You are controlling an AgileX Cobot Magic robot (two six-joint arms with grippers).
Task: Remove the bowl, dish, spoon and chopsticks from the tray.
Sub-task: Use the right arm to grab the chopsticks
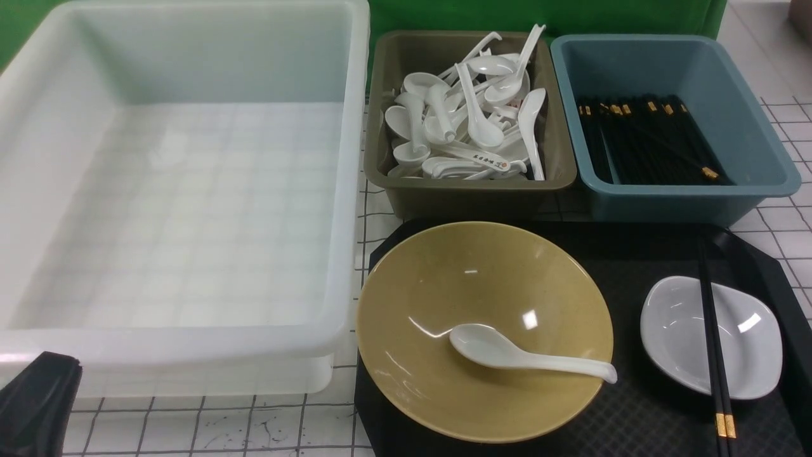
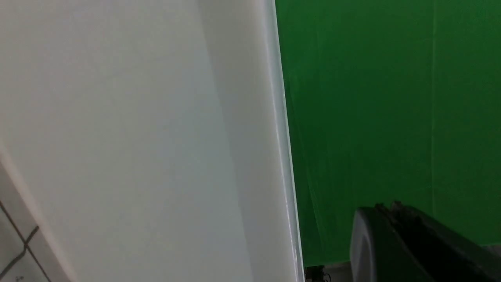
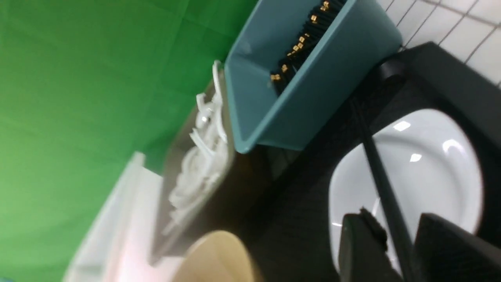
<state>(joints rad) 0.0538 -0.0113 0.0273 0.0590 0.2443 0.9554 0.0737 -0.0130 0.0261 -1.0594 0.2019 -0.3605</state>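
Note:
The black tray (image 1: 647,412) holds the wide mustard-yellow bowl (image 1: 444,285), and the plain white spoon (image 1: 507,352) lies inside it with its handle over the right rim. To the right sits the small white dish (image 1: 755,343), with the black chopsticks (image 1: 709,317) laid across it, gold bands nearest me. My right gripper (image 3: 395,219) is out of the front view. In its wrist view it hangs open over the dish (image 3: 430,164), one finger on each side of the chopsticks (image 3: 372,156). My left gripper (image 1: 38,406) is shut in the air at the front left, beside the white bin.
A large translucent white bin (image 1: 190,346) fills the left side. Behind the tray stand an olive bin (image 1: 469,200) holding several white spoons and a blue bin (image 1: 672,203) holding several black chopsticks. A green backdrop closes the back.

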